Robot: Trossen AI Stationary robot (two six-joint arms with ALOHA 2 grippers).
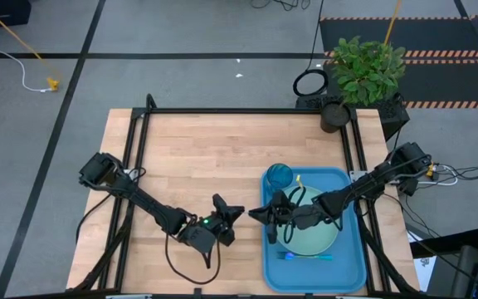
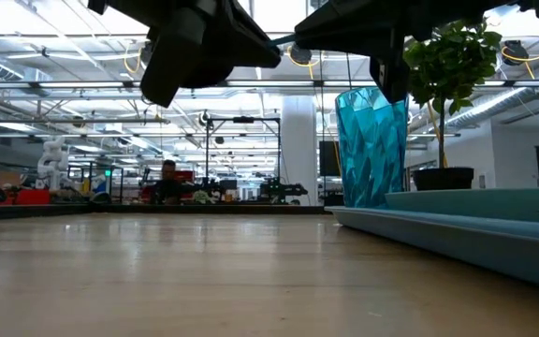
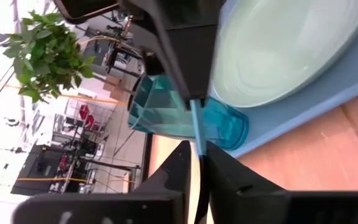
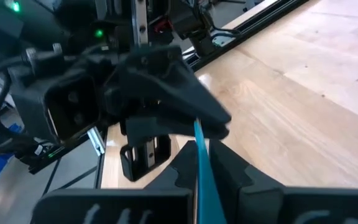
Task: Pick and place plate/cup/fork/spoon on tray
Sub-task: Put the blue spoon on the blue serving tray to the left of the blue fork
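The blue tray (image 1: 351,266) lies at the table's near right. On it rest the mint-green plate (image 1: 315,237), the teal cup (image 1: 279,176) upright at its far left corner, and one light-blue utensil (image 1: 305,256) lying near its front. My left gripper (image 1: 237,213) and my right gripper (image 1: 258,214) meet tip to tip just left of the tray, above the table. Both are shut on a thin light-blue utensil handle (image 3: 196,124). Its head is hidden, so I cannot tell fork from spoon. My left gripper pinches the light-blue handle (image 3: 199,146) between its two fingers, coming level from the table's left. The handle runs along the fingers and is clear of the table. My right gripper pinches the same handle (image 4: 199,152) between its two fingers, level from the table's right. The handle lies along the fingers, bridging the two grippers.
A potted plant (image 1: 363,71) stands at the table's far right corner. Bare wood (image 1: 197,158) spreads left of the tray and behind the grippers. The black frame rails (image 1: 135,166) run along the table's sides.
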